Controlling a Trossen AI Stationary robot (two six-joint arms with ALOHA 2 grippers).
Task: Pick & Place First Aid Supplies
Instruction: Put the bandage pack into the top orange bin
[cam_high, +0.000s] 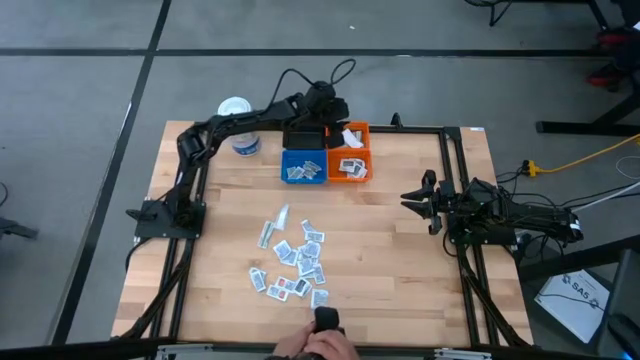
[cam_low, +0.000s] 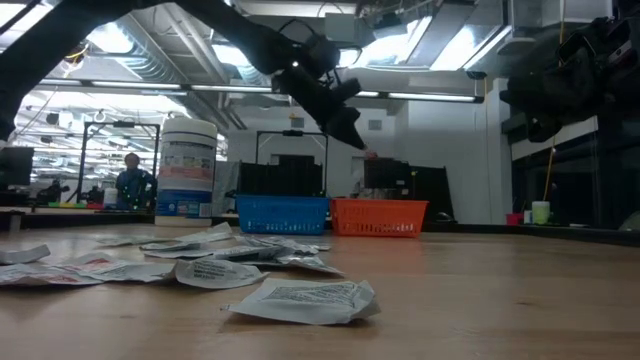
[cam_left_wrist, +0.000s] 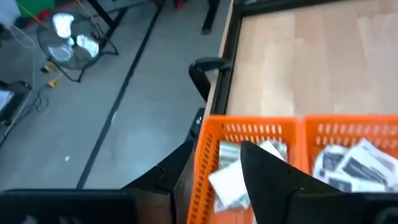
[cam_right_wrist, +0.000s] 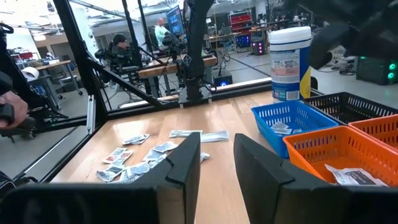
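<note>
A: Where do we see the left gripper (cam_high: 340, 128)?
B: Above the orange mesh plastic bin (cam_high: 350, 168), fingers parted, holding nothing.
A: And the small flat white sachets (cam_high: 296, 262)?
B: Scattered nearer us than that bin; the right gripper (cam_high: 418, 196), beside it, is open.

The setting is a robotics laboratory or workshop: a wooden table (cam_high: 400, 240) on a grey concrete floor (cam_high: 80, 110), exposed ceiling ducts (cam_low: 150, 45) overhead, and people (cam_right_wrist: 118, 46) seated at workbenches carrying monitors (cam_right_wrist: 175, 18).
</note>
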